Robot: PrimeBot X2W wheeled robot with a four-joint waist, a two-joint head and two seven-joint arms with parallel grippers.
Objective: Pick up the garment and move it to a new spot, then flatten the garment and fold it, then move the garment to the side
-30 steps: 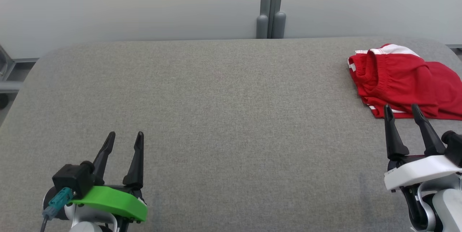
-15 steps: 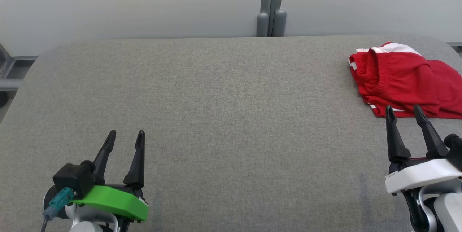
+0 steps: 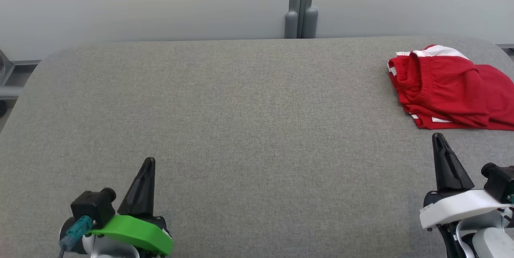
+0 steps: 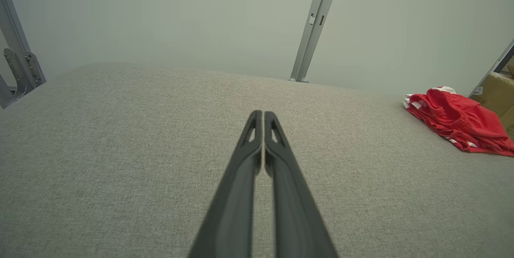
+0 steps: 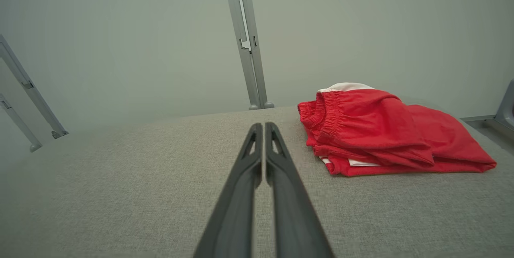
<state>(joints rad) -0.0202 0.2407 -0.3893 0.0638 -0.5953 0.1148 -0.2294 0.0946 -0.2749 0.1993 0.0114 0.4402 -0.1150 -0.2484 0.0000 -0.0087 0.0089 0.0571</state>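
The grey fabric-covered table (image 3: 249, 109) is stretching wide before the robot, with the red shorts (image 3: 445, 89) lying folded at its far right end. The right gripper (image 3: 440, 139) is hovering near them, fingers pressed together, gripping nothing; the left gripper (image 3: 148, 162) is sitting well apart, likewise closed and empty

The garment (image 3: 449, 85) lies on the table's (image 3: 241, 129) far right, beyond the right hand (image 3: 438, 138).

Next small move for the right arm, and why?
Probably draw the right gripper back to rest: the red garment already lies folded in layers at the table's right side, and both this gripper and the left gripper are shut, empty and clear of it.
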